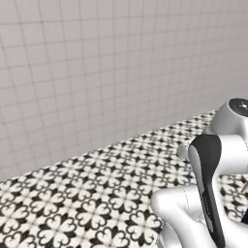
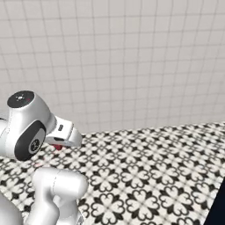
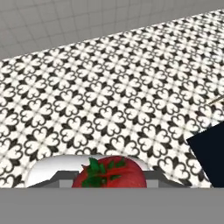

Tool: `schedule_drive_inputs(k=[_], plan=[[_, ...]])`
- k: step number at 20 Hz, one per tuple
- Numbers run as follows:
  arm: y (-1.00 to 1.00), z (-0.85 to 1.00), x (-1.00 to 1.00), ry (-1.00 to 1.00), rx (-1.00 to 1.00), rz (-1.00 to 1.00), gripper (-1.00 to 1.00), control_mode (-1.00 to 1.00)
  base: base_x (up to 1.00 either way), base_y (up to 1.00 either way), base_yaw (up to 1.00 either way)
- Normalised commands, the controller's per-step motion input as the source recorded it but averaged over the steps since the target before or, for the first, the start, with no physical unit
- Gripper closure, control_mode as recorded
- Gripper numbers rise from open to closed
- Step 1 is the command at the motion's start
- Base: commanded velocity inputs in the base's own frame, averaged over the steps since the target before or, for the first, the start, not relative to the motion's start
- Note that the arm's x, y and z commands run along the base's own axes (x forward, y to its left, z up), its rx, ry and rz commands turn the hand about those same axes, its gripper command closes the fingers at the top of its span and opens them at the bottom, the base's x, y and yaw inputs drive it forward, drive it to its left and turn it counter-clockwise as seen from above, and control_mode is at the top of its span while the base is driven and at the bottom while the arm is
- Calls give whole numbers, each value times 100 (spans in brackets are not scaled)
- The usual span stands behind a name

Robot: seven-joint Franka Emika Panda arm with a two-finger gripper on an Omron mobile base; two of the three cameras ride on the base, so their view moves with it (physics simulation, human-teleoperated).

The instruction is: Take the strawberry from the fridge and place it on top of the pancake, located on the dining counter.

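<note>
- In the hand view, the strawberry [image 3: 109, 173] sits at the bottom centre, red with green leaves, right at the gripper [image 3: 109, 177], whose grey fingers [image 3: 61, 177] flank it on both sides; the jaws are clamped on it.
- Beneath it lies the floor [image 3: 113, 87], patterned in black and white, with a navy corner [image 3: 212, 153] near its right edge.
- In the right base view, a red spot [image 2: 58, 147] shows under the arm's hand.
- A grey tiled wall [image 1: 97, 63] stands behind.
</note>
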Motion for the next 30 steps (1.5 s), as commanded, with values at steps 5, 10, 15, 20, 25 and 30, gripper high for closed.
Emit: schedule_drive_inputs(k=[5,10,15,20,25,30], plan=[[0,0,0,0,0,0,100,100,68,42,-66],[0,0,0,0,0,0,100,100,49,44,-74],[0,0,0,0,0,0,100,100,78,75,-61],[0,0,0,0,0,0,100,100,100,86,-55],[0,0,0,0,0,0,100,100,100,73,-60],[0,0,0,0,0,0,100,100,97,55,-60]])
